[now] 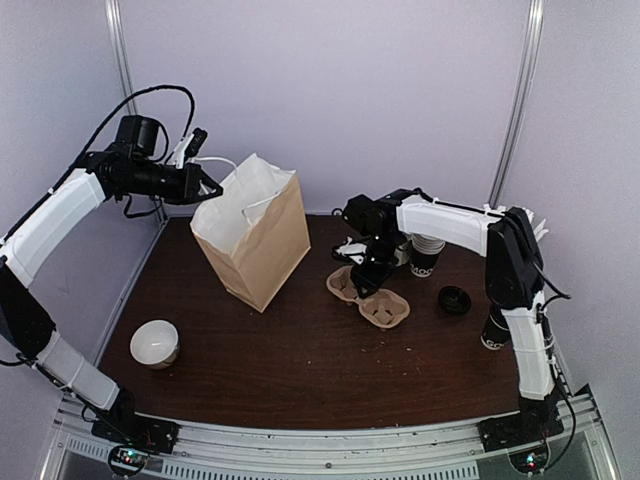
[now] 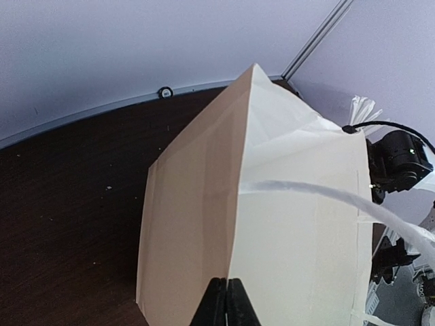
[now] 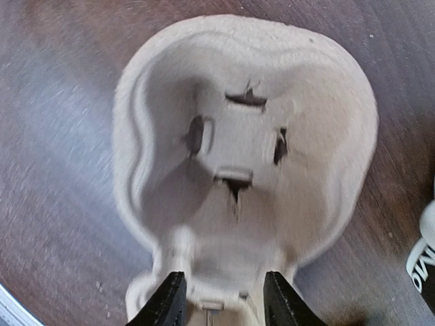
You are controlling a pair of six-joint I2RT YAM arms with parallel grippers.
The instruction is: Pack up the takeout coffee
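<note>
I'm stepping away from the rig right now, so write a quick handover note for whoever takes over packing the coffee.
Left gripper: jaws shut on the top edge of the paper bag, holding it upright with its mouth open, back left.
Right gripper: jaws open, astride the middle ridge of the pulp carrier; no firm grip seen.
Coffee cup: standing on the table just behind the carrier. A second banded cup stands by the right arm, a loose black lid between them.
Done: bag held open.
Left: carrier wells empty; no cup bagged.
</note>
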